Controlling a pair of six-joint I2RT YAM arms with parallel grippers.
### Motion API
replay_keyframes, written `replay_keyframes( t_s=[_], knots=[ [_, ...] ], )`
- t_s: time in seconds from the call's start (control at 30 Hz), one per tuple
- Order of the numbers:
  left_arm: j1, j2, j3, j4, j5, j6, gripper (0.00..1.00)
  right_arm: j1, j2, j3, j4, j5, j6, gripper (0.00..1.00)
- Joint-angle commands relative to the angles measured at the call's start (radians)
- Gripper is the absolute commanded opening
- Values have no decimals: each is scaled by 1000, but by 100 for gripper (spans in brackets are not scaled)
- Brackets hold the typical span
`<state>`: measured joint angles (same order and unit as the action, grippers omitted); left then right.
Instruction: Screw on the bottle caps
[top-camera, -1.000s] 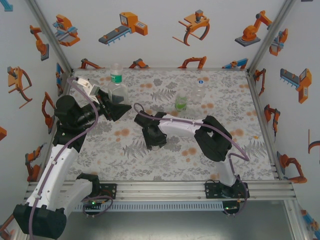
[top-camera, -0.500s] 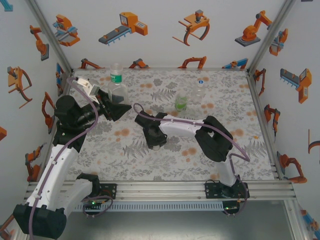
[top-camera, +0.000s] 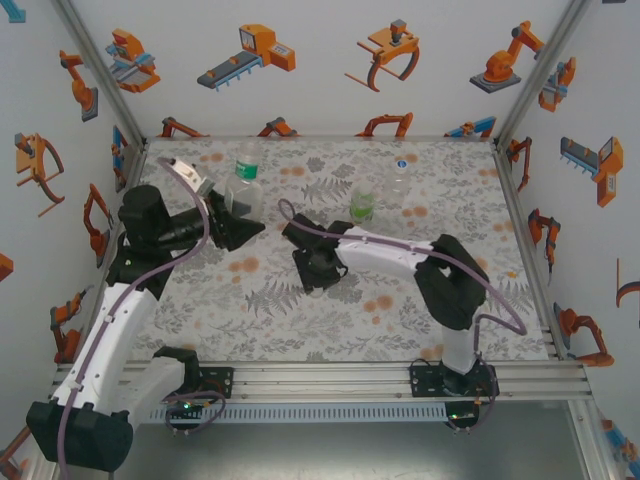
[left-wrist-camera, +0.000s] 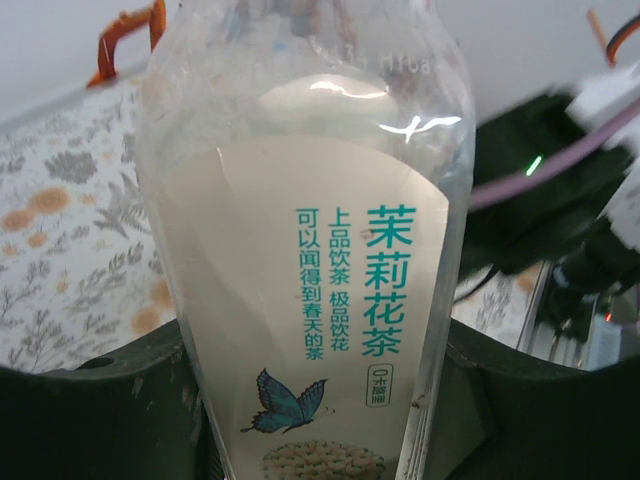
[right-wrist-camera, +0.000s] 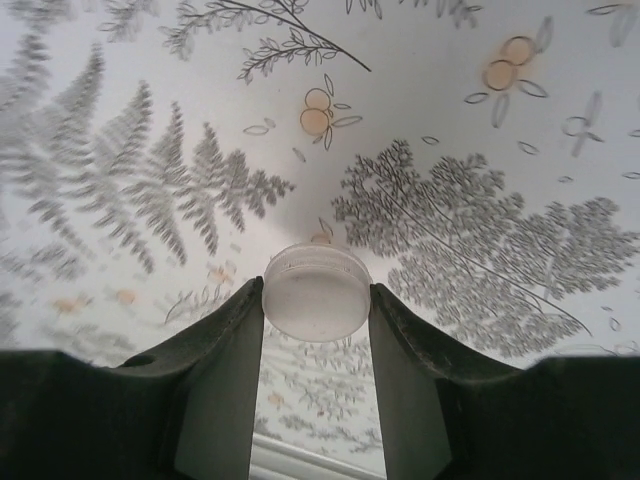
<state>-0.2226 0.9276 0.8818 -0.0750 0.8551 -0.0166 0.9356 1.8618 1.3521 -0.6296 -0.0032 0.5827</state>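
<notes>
— Where is the bottle held?
— Mid-frame, clenched at the label by the left fingers. It is judged thin, light and easily dented, so the firmer lower body is best gripped. Its long axis is kept roughly upright, neck toward the frame's top.
— And the cap?
— Lower centre, pinched at its rim by the right fingers. It is judged small, stiff and slippery. Its open side cannot be told.

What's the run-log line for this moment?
left end effector: shut on jasmine tea bottle | right end effector: shut on white cap | cap apart from bottle, not yet screwed on
</notes>
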Motion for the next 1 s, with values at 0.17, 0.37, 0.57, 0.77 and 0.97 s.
replay_keyframes(
  t_s=[0.17, 0.37, 0.57, 0.77, 0.97],
  knots=[
    [-70, 61, 111, -418, 40, 499, 8, -182, -376, -121, 108, -262, -234, 22],
    [-144, 111, 169, -536, -7, 651, 5, -336, -620, -168, 264, -474, -348, 15],
    [-222, 148, 200, -609, -99, 759, 4, -372, -694, -70, 261, -727, -571, 15],
    [-348, 203, 259, -731, -198, 853, 3, -371, -661, 62, 124, -948, -821, 14],
    [-414, 228, 301, -735, -227, 859, 3, -371, -653, 99, -9, -1018, -1064, 13]
  ],
)
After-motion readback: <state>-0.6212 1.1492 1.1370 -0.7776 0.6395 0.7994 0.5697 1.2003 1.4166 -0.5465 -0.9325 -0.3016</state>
